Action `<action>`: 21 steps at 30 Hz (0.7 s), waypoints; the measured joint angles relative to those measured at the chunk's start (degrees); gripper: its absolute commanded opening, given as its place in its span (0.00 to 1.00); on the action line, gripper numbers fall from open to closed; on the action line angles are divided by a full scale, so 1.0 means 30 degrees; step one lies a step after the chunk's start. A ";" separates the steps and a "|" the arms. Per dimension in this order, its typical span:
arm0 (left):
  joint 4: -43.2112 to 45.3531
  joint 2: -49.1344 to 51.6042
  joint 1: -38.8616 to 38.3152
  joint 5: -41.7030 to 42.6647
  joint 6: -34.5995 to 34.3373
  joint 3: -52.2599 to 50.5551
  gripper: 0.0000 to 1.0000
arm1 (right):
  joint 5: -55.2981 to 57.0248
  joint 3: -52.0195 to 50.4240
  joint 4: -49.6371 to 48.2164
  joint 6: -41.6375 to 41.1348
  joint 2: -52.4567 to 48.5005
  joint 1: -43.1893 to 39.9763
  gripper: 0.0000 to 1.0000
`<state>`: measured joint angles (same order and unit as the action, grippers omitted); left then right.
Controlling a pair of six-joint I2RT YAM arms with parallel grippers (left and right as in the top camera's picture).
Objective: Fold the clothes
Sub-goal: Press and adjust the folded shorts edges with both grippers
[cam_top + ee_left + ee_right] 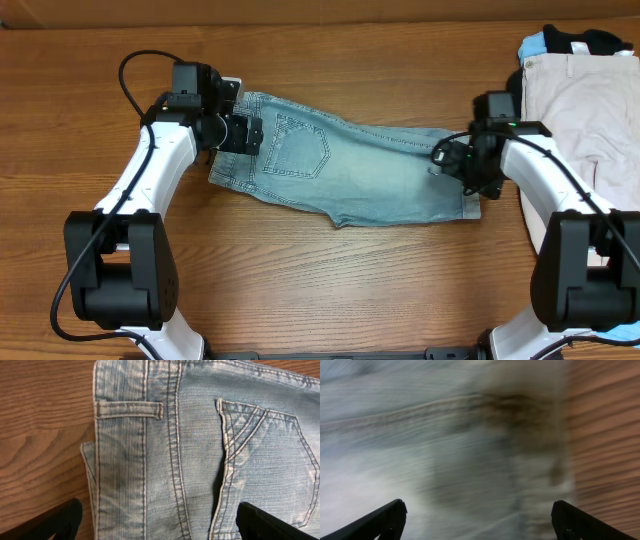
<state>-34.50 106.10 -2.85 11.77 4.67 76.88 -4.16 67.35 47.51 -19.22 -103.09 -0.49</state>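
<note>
Light blue denim shorts lie flat across the middle of the wooden table, folded lengthwise, waistband at the left and leg hem at the right. My left gripper hovers open over the waistband and back pocket; the belt loop shows in the left wrist view, and the fingers straddle the cloth. My right gripper hovers open over the hem end; its view is blurred and shows denim between the spread fingers, with bare wood at the right.
A pile of clothes sits at the back right corner: beige trousers with black and light blue garments behind them. Bare wood table lies in front of the shorts.
</note>
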 measured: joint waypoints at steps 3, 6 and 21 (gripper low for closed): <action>0.0022 0.0000 0.0000 0.0000 0.0532 0.0000 1.00 | 0.0197 -0.0386 -0.0568 0.0080 -0.0022 -0.0648 0.96; 0.0087 0.0000 0.0138 0.0007 0.1122 0.0000 1.00 | 0.0291 -0.0918 -0.1275 0.0226 -0.0022 -0.0721 0.96; 0.0940 0.0000 0.1341 -0.0066 0.2091 0.0015 0.99 | 0.0466 -0.2025 -0.2339 0.0510 -0.0015 -0.0430 0.69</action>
<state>-31.68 106.10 1.17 11.57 10.94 76.93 -2.76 61.28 40.49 -17.69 -103.13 -1.78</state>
